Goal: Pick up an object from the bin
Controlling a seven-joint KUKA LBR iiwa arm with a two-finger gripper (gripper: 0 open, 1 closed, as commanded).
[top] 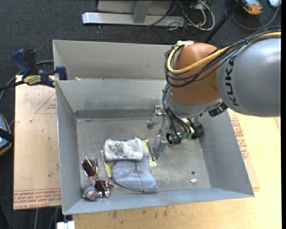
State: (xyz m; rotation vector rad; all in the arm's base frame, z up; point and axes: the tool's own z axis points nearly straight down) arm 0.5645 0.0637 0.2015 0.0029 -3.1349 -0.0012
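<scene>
Nearest, in the front-left corner of the grey metal bin, lie sunglasses with reddish-brown lenses, close to the front wall. Just right of them a limp grey cloth lies on the floor. Behind it and touching it is a crumpled white wad, and a thin yellowish strip shows along the wad's right edge. The gripper hangs low just right of that wad. Its two metal fingers are spread apart with nothing between them, the nearer one close beside the yellowish strip. The bin floor to the right is scuffed and dusty and bears a small white fleck. Above, the orange wrist cover and the grey arm reach in. Beyond the bin is dark carpet with cables.
</scene>
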